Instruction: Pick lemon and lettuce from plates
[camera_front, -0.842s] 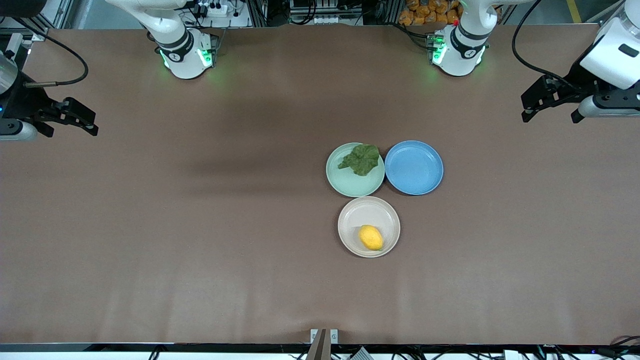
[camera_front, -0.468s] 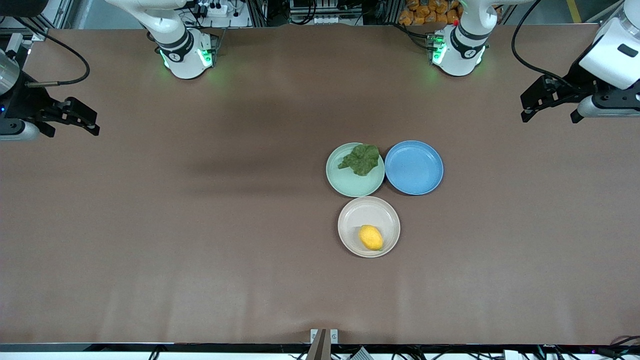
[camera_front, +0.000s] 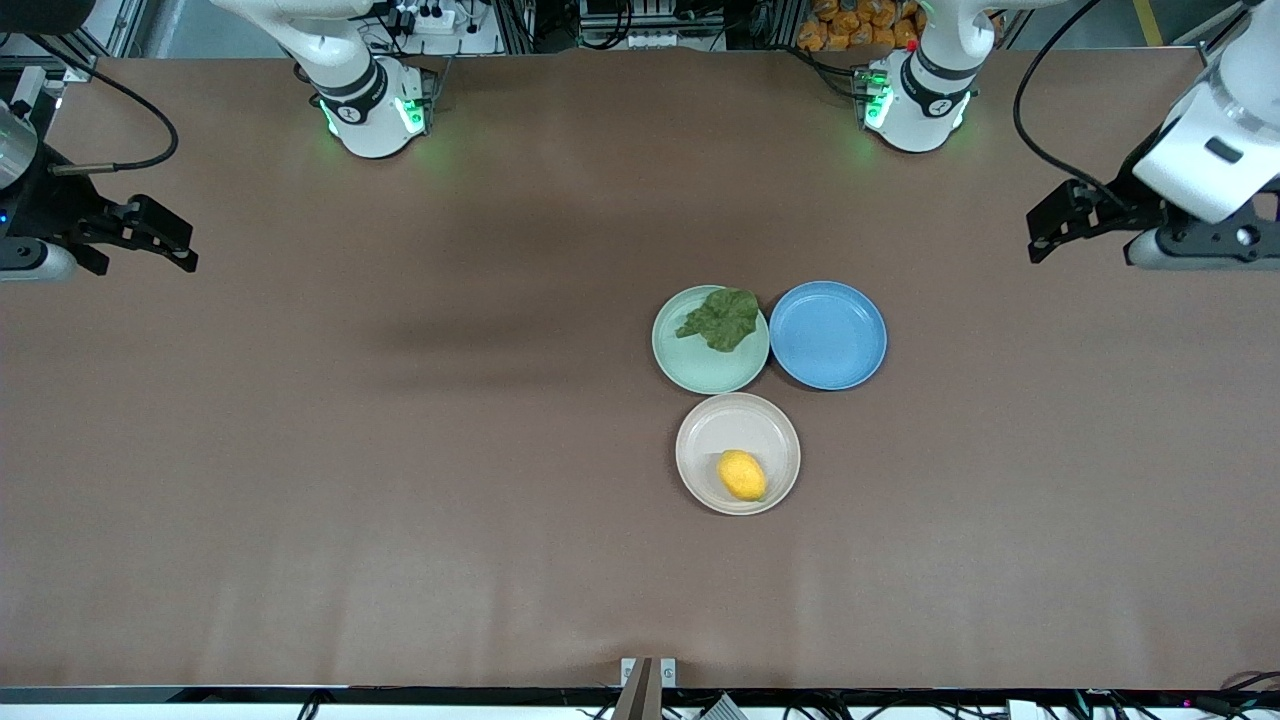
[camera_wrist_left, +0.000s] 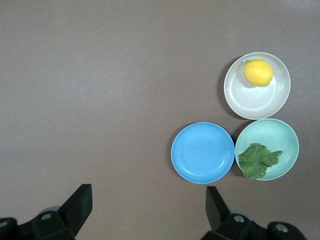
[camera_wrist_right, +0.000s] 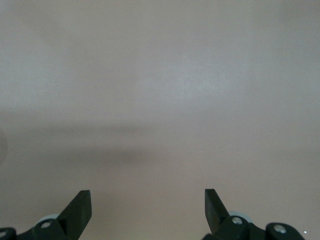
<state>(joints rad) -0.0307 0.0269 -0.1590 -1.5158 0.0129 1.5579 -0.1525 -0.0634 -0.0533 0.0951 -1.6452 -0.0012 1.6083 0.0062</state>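
Note:
The lemon (camera_front: 742, 475) lies on the beige-pink plate (camera_front: 703, 428), on the part nearest the front camera. The lettuce (camera_front: 722, 318) lies on the mint green plate (camera_front: 695, 362), which is farther from the camera and touches the beige one. Both plates also show in the left wrist view, with the lemon (camera_wrist_left: 258, 72) and the lettuce (camera_wrist_left: 257, 160) on them. My left gripper (camera_front: 1040, 235) is open and empty, in the air over bare table toward the left arm's end. My right gripper (camera_front: 188, 248) is open and empty over the right arm's end. Its wrist view shows the gripper (camera_wrist_right: 148, 197) above only bare table.
An empty blue plate (camera_front: 828, 335) sits beside the mint plate, toward the left arm's end; it also shows in the left wrist view (camera_wrist_left: 202, 152). The brown table (camera_front: 400, 450) stretches wide around the three plates.
My left gripper has shifted a little toward the plates and down. The right gripper has barely moved. The plates, lemon and lettuce have not moved.

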